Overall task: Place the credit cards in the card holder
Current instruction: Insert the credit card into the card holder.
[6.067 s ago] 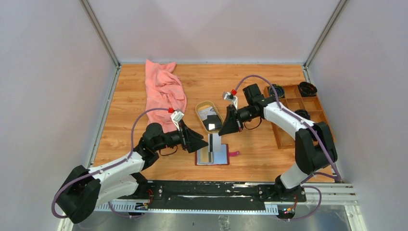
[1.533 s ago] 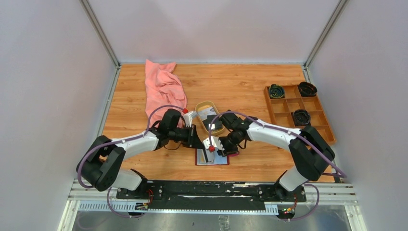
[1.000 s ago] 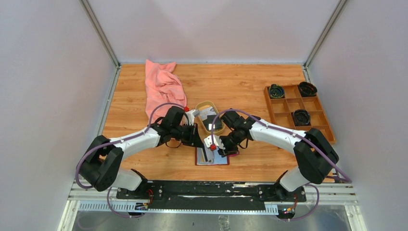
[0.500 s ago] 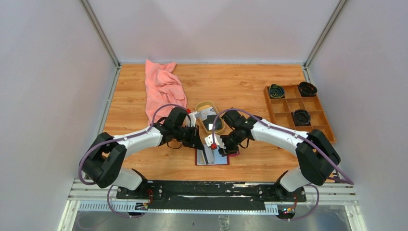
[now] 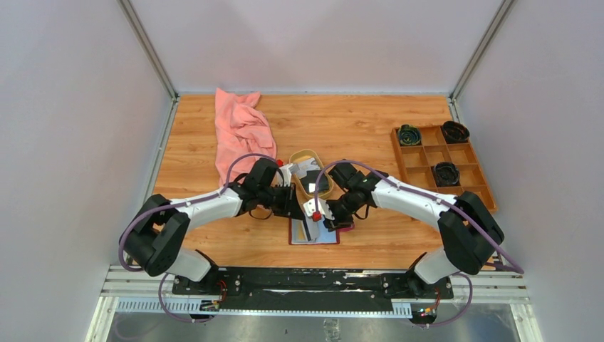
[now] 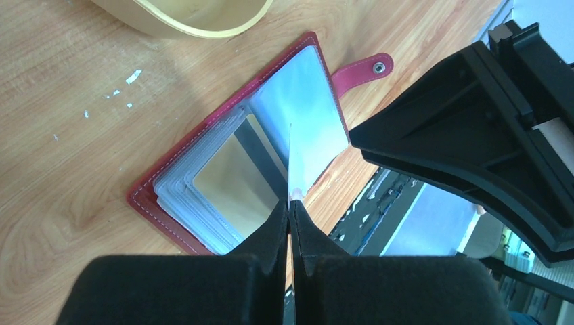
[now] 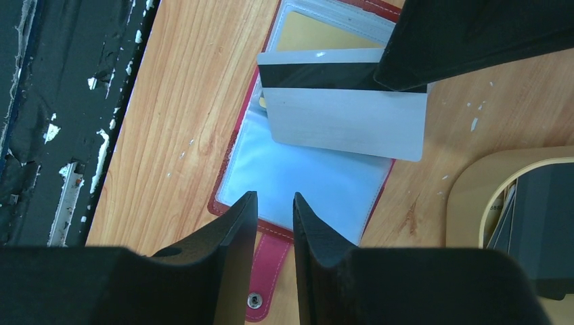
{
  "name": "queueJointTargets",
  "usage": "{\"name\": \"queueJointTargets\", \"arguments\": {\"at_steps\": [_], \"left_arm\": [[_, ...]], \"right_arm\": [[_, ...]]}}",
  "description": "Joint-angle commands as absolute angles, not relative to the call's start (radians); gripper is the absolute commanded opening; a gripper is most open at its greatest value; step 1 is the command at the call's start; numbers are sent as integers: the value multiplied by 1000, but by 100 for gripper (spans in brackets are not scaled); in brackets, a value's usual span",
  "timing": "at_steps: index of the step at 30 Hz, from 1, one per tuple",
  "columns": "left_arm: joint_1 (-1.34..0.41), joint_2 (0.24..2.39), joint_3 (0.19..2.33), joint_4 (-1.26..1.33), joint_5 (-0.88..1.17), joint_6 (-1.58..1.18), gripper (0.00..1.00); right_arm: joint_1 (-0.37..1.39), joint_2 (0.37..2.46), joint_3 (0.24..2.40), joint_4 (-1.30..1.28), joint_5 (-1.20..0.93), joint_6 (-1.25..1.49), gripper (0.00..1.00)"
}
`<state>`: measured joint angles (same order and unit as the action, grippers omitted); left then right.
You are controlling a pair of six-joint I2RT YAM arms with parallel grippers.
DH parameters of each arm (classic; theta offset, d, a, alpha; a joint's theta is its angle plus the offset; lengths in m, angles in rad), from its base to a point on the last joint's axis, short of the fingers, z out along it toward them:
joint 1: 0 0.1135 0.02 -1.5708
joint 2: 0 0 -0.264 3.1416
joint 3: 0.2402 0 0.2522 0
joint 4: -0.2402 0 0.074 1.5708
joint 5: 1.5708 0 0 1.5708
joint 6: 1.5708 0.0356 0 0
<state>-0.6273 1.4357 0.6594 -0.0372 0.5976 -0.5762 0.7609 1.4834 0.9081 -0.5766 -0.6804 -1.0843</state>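
Card is clamped in left gripper over card holder; right gripper is seen parted, empty. If tilted, sleeve could be missed, card buckled.

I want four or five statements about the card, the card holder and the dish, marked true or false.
1. The left gripper is shut on a card. True.
2. The card holder lies open on the table. True.
3. The held card sits fully inside a sleeve. False: it hangs over the open card holder.
4. The tan dish is empty. False: cards lie in the tan dish.
5. The pink cloth lies in the wooden tray. False: the pink cloth lies on the table, far from the wooden tray.
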Motion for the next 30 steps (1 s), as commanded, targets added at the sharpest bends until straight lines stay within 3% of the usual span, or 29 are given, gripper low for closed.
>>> {"name": "queueJointTargets", "arguments": {"at_steps": [1,15,30], "left_arm": [[-637,1450,636,-20,586,-583,0],[-644,1305,676,-169,510,-575,0],[-716,1356,729,-179,465,-634,0]], "right_arm": [[744,1457,925,-607,-706,-1079,29],[741,1454,925,-607,-710,-1078,29],[739,1435,925,-607,-715,-1078,28]]}}
